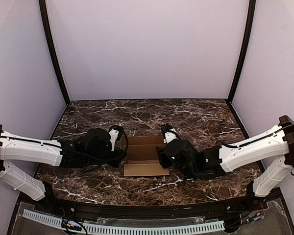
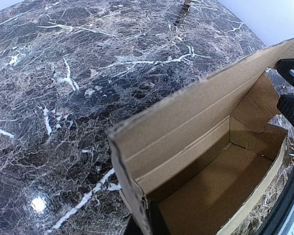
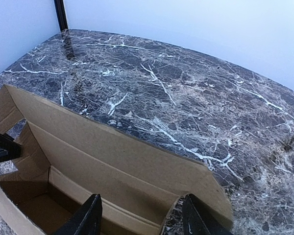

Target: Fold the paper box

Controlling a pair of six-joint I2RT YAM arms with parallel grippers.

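The paper box (image 1: 144,156) is brown cardboard, standing open-topped on the marble between my two grippers, its long back flap (image 3: 112,147) raised. In the left wrist view the box (image 2: 201,147) shows its hollow inside, and my left gripper (image 2: 147,218) is shut on the near end wall, cardboard pinched between the dark fingers. From above, the left gripper (image 1: 121,149) sits at the box's left end. My right gripper (image 3: 142,215) is open, one finger inside the box and one outside its right end, touching nothing. Seen from above, the right gripper (image 1: 162,151) is at the right end.
The dark marble tabletop (image 1: 196,117) stretches behind and beside the box. Pale walls with black corner posts (image 1: 54,54) enclose the back and sides. The right gripper's black fingers (image 2: 290,105) show at the far end of the box in the left wrist view.
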